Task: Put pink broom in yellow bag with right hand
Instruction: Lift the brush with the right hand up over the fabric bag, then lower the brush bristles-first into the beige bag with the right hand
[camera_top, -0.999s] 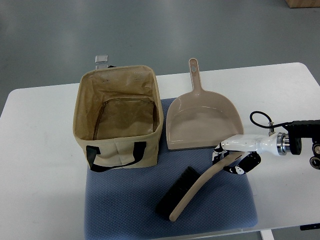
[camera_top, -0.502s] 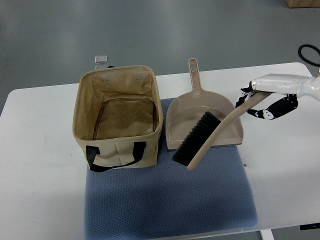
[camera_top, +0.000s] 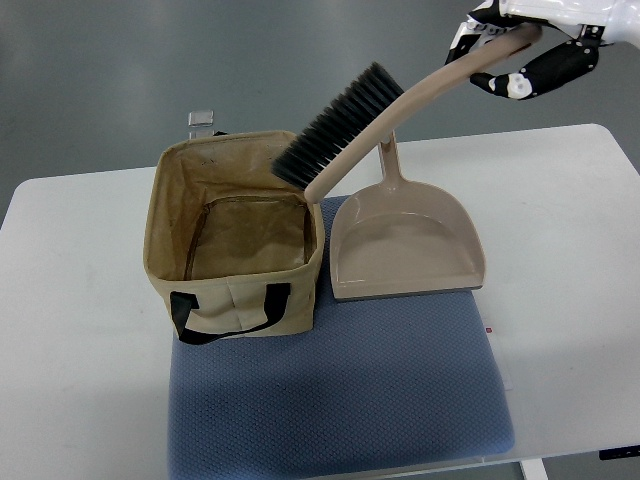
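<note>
The pink broom [camera_top: 400,110] is held by its handle end in the closed right hand [camera_top: 525,50], high over the yellow bag's [camera_top: 235,290] corner, so the rim could be bumped and the broom dropped outside.

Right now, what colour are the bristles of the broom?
Black, seen best in the top view: the bristles sit on a beige-pink broom.

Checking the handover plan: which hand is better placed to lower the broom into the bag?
The right hand: it already grips the broom, whose bristles hang over the open bag. The left hand is out of view.
</note>
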`<state>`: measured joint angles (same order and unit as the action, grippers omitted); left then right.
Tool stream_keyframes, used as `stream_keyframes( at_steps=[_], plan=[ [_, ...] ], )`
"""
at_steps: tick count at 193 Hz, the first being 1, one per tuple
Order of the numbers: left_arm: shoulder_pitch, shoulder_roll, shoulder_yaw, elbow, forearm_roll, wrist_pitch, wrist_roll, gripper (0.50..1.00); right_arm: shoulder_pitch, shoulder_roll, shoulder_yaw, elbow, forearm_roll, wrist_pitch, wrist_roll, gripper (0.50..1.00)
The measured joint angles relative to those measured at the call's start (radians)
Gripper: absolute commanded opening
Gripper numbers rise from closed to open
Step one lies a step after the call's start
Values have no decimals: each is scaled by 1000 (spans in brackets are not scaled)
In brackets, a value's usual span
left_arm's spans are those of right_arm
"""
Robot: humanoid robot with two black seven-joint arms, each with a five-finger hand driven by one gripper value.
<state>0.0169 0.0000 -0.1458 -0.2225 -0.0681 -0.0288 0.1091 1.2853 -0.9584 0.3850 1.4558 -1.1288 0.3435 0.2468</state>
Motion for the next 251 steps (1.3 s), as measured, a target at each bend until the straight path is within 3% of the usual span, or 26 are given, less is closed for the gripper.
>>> stream_keyframes(
  at_steps=[45,95,135,188,190,191,192,193,195,196,197,198,199,200,251],
  plan=[
    [0,0,-2,4,-1,0,0,1000,77,310,-48,-280,-54,8,-16,500],
    [0,0,-6,2,-1,0,0,1000,102,571,-80,-527,-148,5,-14,500],
    [0,0,-6,3,-2,0,0,1000,93,681,-115,-606,-185,-2,-12,500],
    [0,0,-6,3,-3,0,0,1000,68,712,-221,-620,-200,-42,-9,500],
    [0,0,-6,3,-3,0,0,1000,68,712,-224,-620,-200,-42,-9,529],
    [0,0,-6,3,-3,0,0,1000,68,712,-225,-620,-200,-43,-9,634],
    [0,0,-6,3,-3,0,0,1000,68,712,-226,-620,-200,-43,-9,635],
    [0,0,-6,3,-3,0,0,1000,68,712,-227,-620,-200,-43,-9,741],
    [0,0,-6,3,-3,0,0,1000,67,713,-229,-620,-200,-43,-9,742],
    [0,0,-6,3,-3,0,0,1000,67,713,-230,-620,-200,-43,-9,816],
    [0,0,-6,3,-3,0,0,1000,67,713,-230,-620,-200,-43,-9,817],
    [0,0,-6,3,-3,0,0,1000,66,713,-231,-620,-200,-43,-9,882],
    [0,0,-6,3,-3,0,0,1000,66,713,-231,-620,-200,-44,-9,883],
    [0,0,-6,3,-3,0,0,1000,65,713,-232,-620,-200,-44,-9,917],
    [0,0,-5,4,-3,0,0,1000,57,714,-227,-615,-199,-33,-6,934]
  ],
)
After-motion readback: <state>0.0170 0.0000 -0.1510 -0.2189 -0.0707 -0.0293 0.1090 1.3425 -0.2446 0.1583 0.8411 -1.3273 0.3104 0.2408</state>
